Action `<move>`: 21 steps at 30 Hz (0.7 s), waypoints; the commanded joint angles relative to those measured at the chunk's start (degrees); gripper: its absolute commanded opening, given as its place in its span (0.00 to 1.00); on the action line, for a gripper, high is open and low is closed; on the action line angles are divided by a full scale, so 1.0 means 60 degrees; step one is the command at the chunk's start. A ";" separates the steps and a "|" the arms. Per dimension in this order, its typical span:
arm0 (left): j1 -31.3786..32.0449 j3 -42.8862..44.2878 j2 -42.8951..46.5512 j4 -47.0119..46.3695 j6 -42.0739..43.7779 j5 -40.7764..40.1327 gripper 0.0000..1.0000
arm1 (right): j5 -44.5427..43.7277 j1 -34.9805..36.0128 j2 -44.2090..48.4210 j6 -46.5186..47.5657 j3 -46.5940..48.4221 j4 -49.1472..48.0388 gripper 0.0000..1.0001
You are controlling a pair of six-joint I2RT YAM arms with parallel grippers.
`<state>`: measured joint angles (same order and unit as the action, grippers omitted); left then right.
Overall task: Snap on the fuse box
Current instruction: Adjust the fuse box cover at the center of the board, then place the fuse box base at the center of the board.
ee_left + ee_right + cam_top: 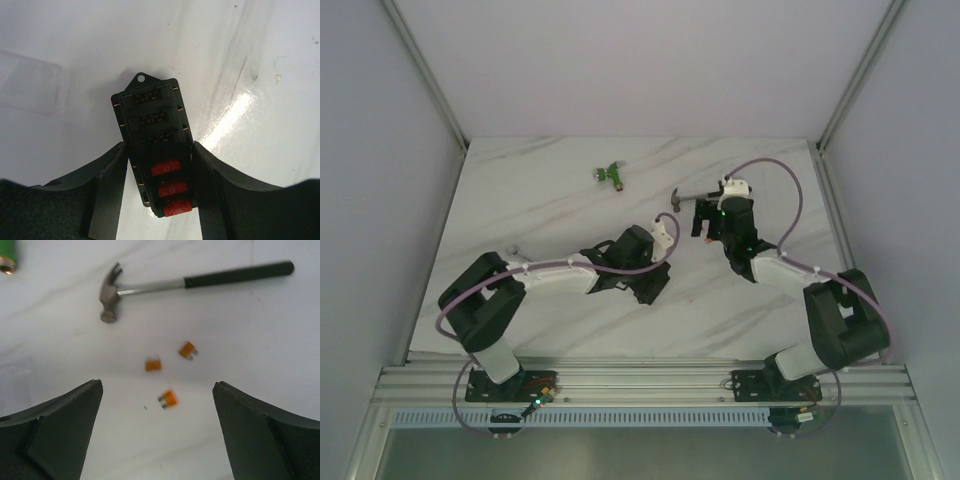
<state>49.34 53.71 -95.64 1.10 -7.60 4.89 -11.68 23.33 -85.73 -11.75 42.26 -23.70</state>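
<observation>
The fuse box is a black block with three red fuses in its near slots and empty slots further out. It is held just above the white table between the fingers of my left gripper, and both pads press its sides. From above, that gripper covers the box. My right gripper hangs wide open over the table with nothing between its fingers. It sits at the right centre in the top view.
Three loose orange fuses lie just beyond the right fingers. A hammer lies further back, and a green part sits at the back left. A clear plastic lid rests left of the fuse box.
</observation>
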 commanded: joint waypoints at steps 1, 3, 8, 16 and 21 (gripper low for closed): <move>0.0183 0.0667 -0.0726 -0.0397 0.1150 0.0412 0.35 | -0.0243 -0.0205 0.0914 0.0011 -0.0617 0.0161 0.99; 0.0184 0.0719 -0.0927 -0.0378 0.1537 0.0408 0.37 | -0.0186 -0.0245 0.1180 0.0049 -0.0722 0.0309 0.99; 0.0153 0.0715 -0.1015 -0.0032 0.2541 -0.0162 0.53 | 0.0289 -0.0242 0.1304 0.0040 -0.0770 0.0522 1.00; -0.1158 0.0901 -0.1569 0.0013 0.3181 -0.0249 0.58 | 0.0558 -0.0242 0.1090 0.0039 -0.0761 0.0515 1.00; -0.1355 0.0981 -0.1718 0.0059 0.3607 0.0567 0.60 | 0.0706 -0.0241 0.1071 0.0014 -0.0745 0.0762 1.00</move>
<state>41.39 59.68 -103.94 -0.38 9.63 5.21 -8.78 22.04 -79.11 -11.75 38.00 -20.34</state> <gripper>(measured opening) 0.597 0.994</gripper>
